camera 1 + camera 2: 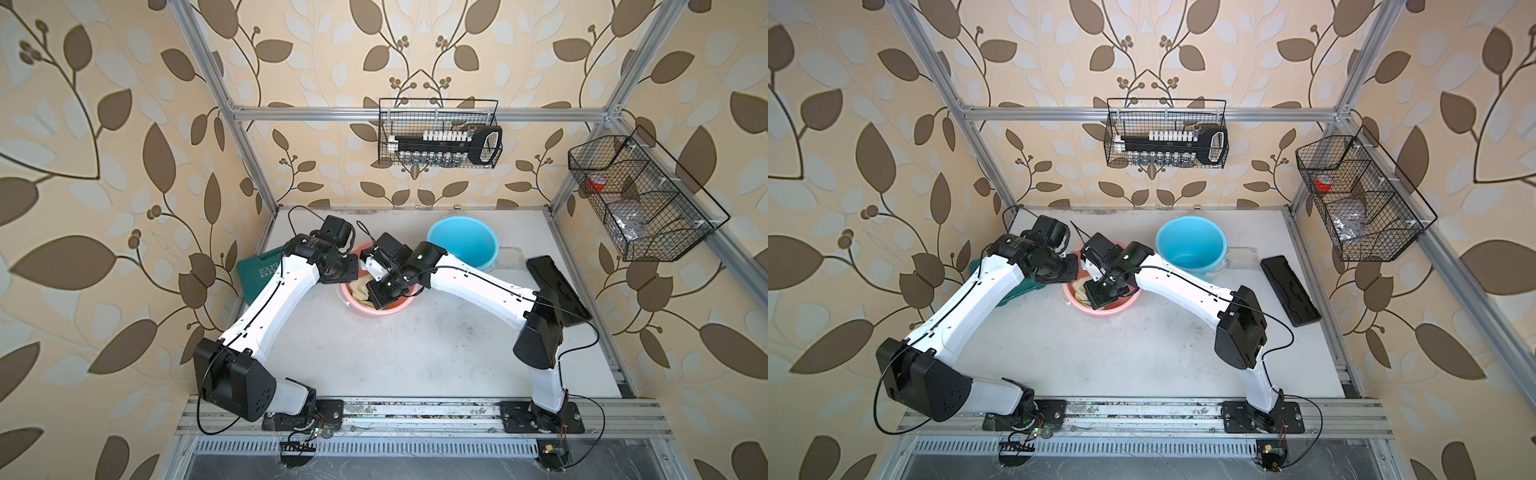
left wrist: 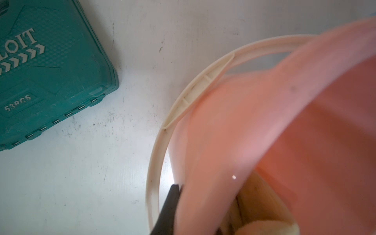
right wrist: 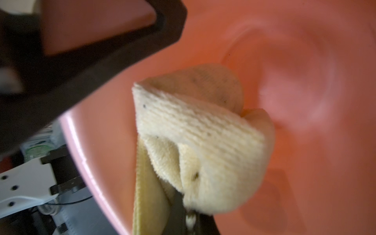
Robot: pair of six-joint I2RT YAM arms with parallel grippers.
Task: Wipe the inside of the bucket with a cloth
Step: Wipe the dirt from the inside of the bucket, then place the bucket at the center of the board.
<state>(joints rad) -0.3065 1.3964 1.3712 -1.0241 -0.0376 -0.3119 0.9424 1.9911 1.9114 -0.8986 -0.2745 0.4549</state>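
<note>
1. your right gripper (image 3: pixel 188 217) is clamping its fingers together on the pale yellow terry cloth (image 3: pixel 203 132). the bunched wad is sticking out past the fingertips, toward the floor of the round pink plastic bucket (image 3: pixel 295 61). you cannot tell whether it is pressing on the plastic.
2. in both top views the cloth (image 1: pixel 360 289) (image 1: pixel 1077 286) is lying inside the bucket (image 1: pixel 390 309), on the 9 o'clock side of its mouth. the right arm is reaching in from about 3 o'clock.
3. your left gripper (image 1: pixel 352 265) is pinching the bucket's wall at about 10 o'clock on the rim. in the left wrist view one black finger (image 2: pixel 171 201) is sitting outside the wall, the other is hidden, and the cream plastic handle (image 2: pixel 195 91) is lying down around the bucket.
4. judging from this, the right hand is the nearer one and the one to wipe. the wad is showing no clear long axis, so the stroke is depending on pushing it straight ahead of the fingers onto the wall or floor, clear of the left finger at 10 o'clock.
5. you are looking at two buckets: the pink one and a round blue plastic bucket (image 1: pixel 461 249) at its 2 o'clock. there is also one cloth, one teal plastic tool case (image 1: pixel 253 274) at 9 o'clock, one black tray (image 1: pixel 557 291) at 3 o'clock and two black wire baskets (image 1: pixel 440 133) (image 1: pixel 640 199).
</note>
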